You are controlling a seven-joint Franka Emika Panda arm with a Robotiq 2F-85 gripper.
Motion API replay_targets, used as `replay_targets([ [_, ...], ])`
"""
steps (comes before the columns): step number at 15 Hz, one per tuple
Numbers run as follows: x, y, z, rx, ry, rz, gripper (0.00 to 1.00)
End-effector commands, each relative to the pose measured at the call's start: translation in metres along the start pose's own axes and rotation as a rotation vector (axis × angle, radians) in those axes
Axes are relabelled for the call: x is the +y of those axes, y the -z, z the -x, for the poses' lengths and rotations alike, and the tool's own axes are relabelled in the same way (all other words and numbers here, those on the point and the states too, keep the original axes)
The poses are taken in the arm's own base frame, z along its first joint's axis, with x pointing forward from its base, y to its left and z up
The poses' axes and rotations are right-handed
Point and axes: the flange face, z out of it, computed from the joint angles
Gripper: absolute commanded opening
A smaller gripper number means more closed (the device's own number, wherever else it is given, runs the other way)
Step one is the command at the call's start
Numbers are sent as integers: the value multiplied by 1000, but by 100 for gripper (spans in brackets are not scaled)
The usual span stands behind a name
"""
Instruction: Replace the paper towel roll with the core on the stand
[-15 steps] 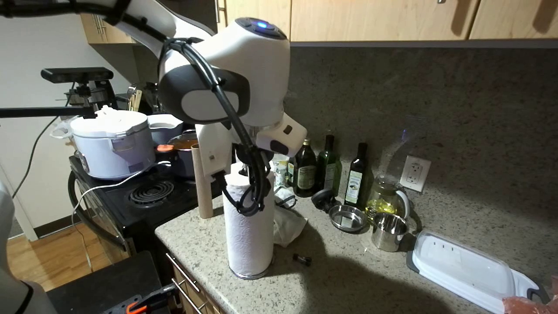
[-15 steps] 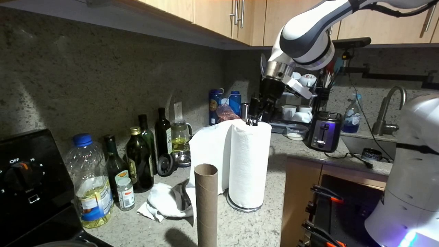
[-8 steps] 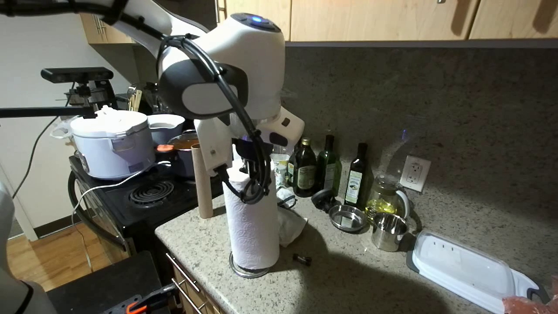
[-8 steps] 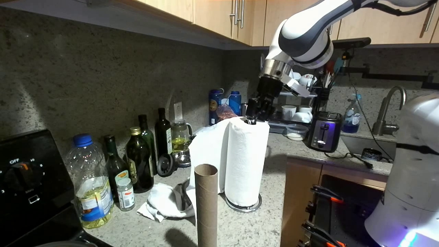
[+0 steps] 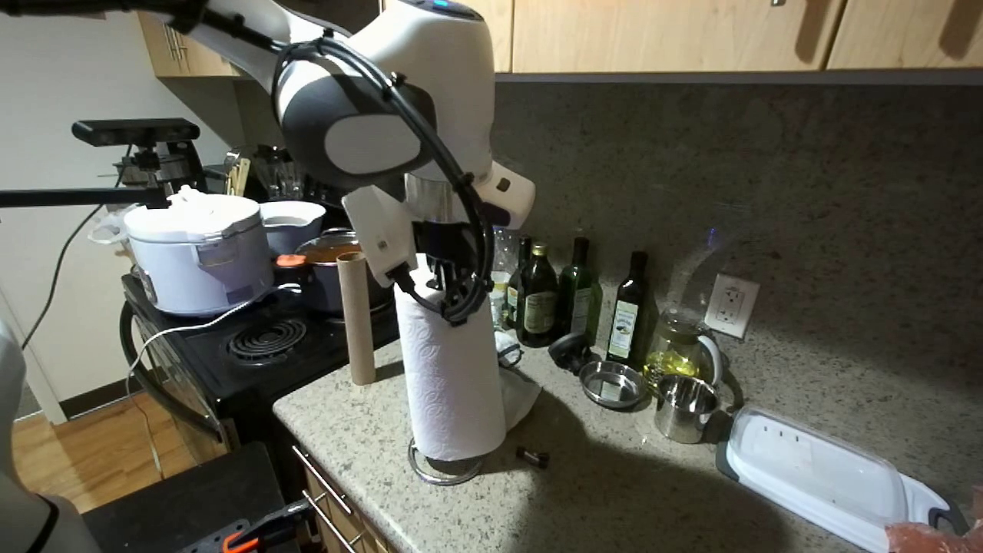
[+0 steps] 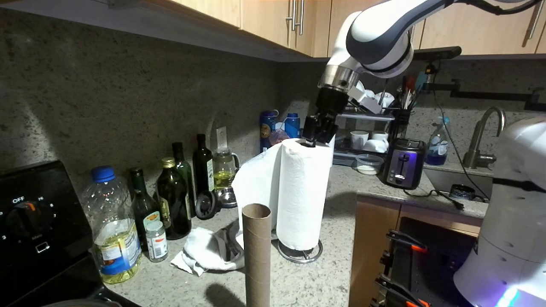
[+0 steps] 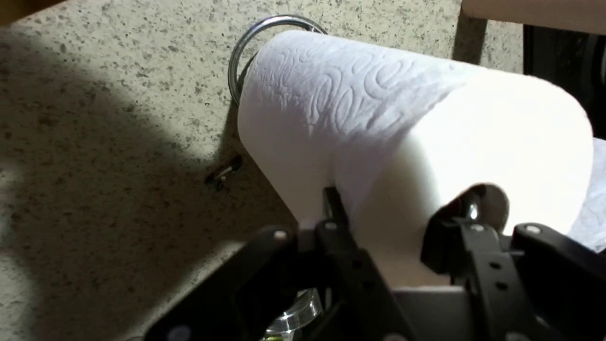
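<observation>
A: In the wrist view, what is the black two-fingered claw doing?

B: It is pinching the side of the thick white paper towel roll. One finger is pressing against the patterned outside; the other is sitting within the hollow centre.

A: And what is showing past the roll's lower end?

B: Part of the shiny metal wire stand is peeking out, its ring base resting on the speckled stone desk. Whether the upright rod is running up inside the roll, I cannot tell.

A: Is the roll sitting level in an exterior view?

B: No, it is leaning a little, and its bottom edge is hanging just above the ring base. The white-and-grey robot arm is arching over it. The slim bare brown cardboard core is standing upright on the desk, apart from the roll and near the black electric stove, where a white lidded cooker is resting.

A: What is the core doing, again in an exterior view?

B: It is standing upright in the foreground, its open end facing up. Behind it, a loose white sheet is trailing from the roll, and the stand's ring is showing beneath the roll. A crumpled white-and-grey cloth is lying near dark glass bottles, which are standing along the grey backsplash.
</observation>
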Motion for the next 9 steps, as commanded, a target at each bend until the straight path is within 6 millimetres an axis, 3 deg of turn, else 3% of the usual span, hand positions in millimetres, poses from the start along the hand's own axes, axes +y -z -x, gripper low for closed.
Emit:
replay_targets([
  [1,-11,21,-6,28,10,35,9],
  [9,-41,50,-15,-14,81,97,9],
])
